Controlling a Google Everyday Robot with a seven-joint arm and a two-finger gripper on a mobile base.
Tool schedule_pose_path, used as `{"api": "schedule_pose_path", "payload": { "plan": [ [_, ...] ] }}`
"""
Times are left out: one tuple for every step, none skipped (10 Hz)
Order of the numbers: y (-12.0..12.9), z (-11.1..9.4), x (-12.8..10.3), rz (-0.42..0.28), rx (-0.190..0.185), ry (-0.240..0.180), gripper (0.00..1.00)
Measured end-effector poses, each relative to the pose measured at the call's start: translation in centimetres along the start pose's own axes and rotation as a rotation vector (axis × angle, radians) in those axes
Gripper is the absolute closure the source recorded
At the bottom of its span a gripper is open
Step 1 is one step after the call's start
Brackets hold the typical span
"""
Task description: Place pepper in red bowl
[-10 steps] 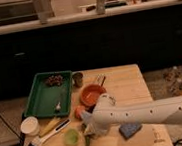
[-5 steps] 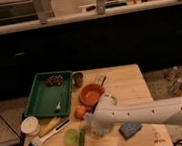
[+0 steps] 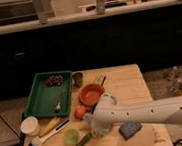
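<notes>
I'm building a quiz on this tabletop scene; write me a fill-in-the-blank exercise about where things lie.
1. The long dark green pepper lies on the wooden ____, not in the bowl.
2. The round red bowl sits just right of the green ____.
3. The gripper at the white arm's end is beside the pepper's ____ end.
4. The blue sponge lies ____ of the pepper.

Missing words: table; tray; right; right

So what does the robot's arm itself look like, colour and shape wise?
The arm is a thick, smooth, glossy white tube entering from the right edge, ending in a rounded, bulbous white joint near the red bowl. The gripper hangs below that joint, pale like the rest, just right of the pepper. No cables or logos are visible on the casing.
</notes>
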Motion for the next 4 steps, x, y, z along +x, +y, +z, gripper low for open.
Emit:
{"api": "schedule_pose_path", "payload": {
  "plan": [
    [0.12,-0.08,0.05,0.003,-0.001,0.002,1.0],
    [0.13,-0.16,0.05,0.004,-0.001,0.005,1.0],
    [0.04,-0.3,-0.09,0.0,-0.002,0.007,0.98],
    [-0.01,-0.56,-0.3,-0.004,-0.002,0.011,0.9]
  ]
}}
